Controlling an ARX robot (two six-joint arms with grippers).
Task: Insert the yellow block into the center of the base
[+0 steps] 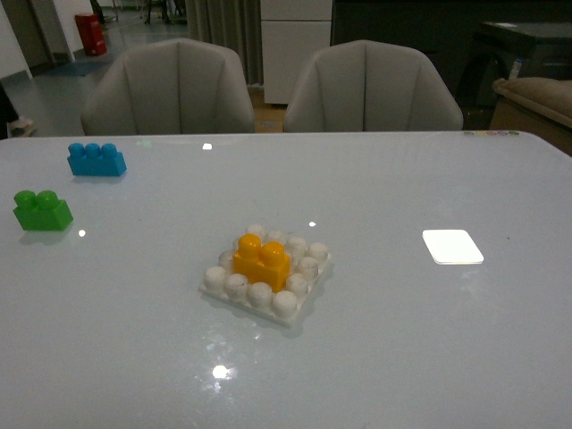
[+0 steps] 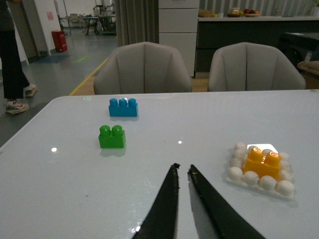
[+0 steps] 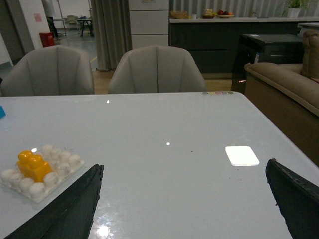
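Orange-yellow two-stud yellow block — seated mid-grid on the white studded base

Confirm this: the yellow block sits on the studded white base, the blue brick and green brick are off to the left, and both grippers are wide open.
One thing is off: only the right gripper is wide open. The left gripper has its jaws nearly together, as the left wrist view shows. The rest holds: the yellow block sits on the base, with the blue brick and green brick to the left.

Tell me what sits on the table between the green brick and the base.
Nothing: in the front view the stretch of table between the green brick and the base, which carries the yellow block, is bare.
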